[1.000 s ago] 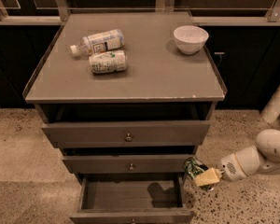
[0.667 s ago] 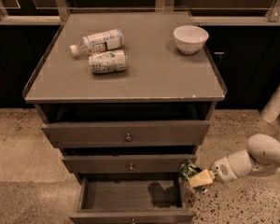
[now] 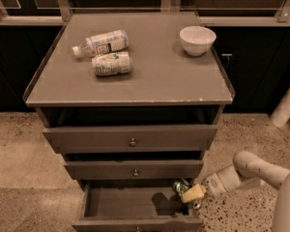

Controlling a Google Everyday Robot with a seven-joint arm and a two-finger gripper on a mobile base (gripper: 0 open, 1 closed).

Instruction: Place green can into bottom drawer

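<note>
The bottom drawer [image 3: 121, 204] stands pulled open, a shallow grey tray under two shut drawers. My gripper [image 3: 187, 193] reaches in from the right on a white arm and is over the drawer's right end. It is shut on the green can [image 3: 180, 186], a small shiny can held just above the tray's right side. The can's shadow falls on the drawer floor to its left.
On the cabinet top [image 3: 150, 81] lie a white-capped bottle [image 3: 101, 42], a white can with green marks [image 3: 112, 64] and a white bowl [image 3: 197, 39]. The upper drawers [image 3: 130, 139] are shut. Speckled floor surrounds the cabinet; dark cupboards stand behind.
My gripper with the green can has moved down and slightly left, from beside the drawer's right edge to over its right end.
</note>
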